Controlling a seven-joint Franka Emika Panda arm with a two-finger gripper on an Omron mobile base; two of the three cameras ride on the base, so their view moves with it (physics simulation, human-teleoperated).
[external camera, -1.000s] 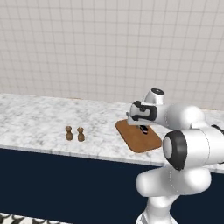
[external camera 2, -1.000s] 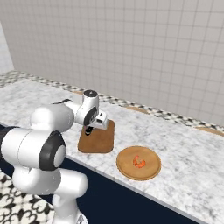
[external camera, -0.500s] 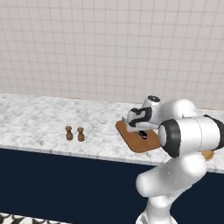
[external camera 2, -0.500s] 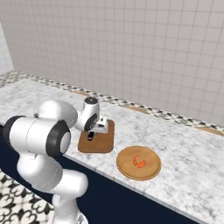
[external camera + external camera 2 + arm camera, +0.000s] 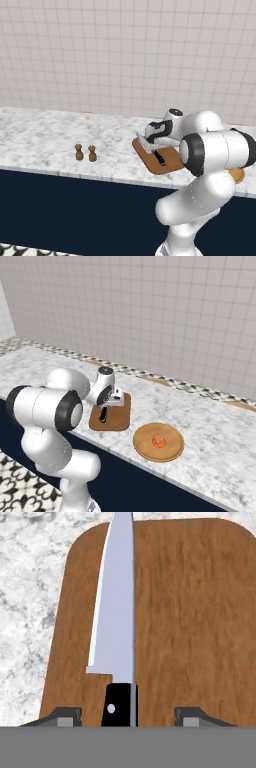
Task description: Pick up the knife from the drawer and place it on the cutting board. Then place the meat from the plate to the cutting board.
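Observation:
The knife (image 5: 117, 602) lies flat on the brown cutting board (image 5: 190, 627), its blade pointing away along the board's left side. My gripper (image 5: 127, 717) is open just above the black handle, with a gap on each side between the fingertips (image 5: 62, 716) and the handle. From the base, the gripper (image 5: 152, 137) hovers low over the knife (image 5: 147, 145) and board (image 5: 170, 161). The orange-red meat (image 5: 159, 441) sits on the round plate (image 5: 172, 448), right of the board (image 5: 119, 418). The drawer is out of view.
Two small brown shakers (image 5: 79, 152) (image 5: 92, 153) stand on the marble counter (image 5: 40, 140) left of the board. A tiled wall runs behind. The counter's front edge drops to navy cabinets (image 5: 75, 210).
The gripper sank toward the board with the knife, then its jaws opened. The knife now rests on the board, no longer gripped.

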